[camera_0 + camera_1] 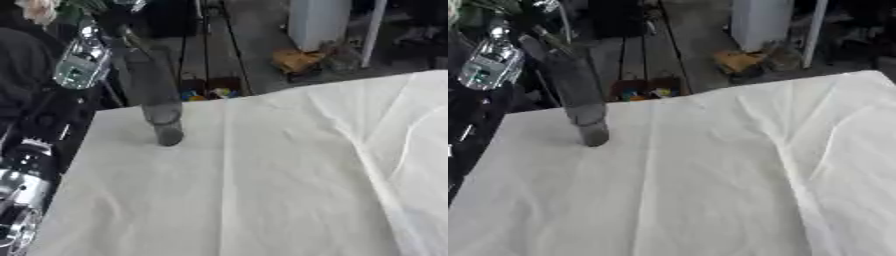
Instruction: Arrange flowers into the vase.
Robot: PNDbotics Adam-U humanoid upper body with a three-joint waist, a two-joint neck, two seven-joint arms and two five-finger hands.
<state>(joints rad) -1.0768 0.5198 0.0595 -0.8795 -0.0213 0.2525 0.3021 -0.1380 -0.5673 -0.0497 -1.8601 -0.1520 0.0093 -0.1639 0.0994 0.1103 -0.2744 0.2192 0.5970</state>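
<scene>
A tall grey vase (149, 95) stands near the far left edge of the white tablecloth (262, 185), a pale flower (39, 9) above it. Left arm (26, 185) alongside; fingers hidden, can't tell.

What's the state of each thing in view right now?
Vase: tall, grey, upright on the table's far left, leaning in the view.
Flowers: pale bloom at the upper left, above the vase, partly cut off.
White tablecloth: spread out, creased.
Left arm: at the left edge; fingers hidden, can't tell whether they hold anything.

Vase (156, 107) on table's (262, 190) far left corner
</scene>
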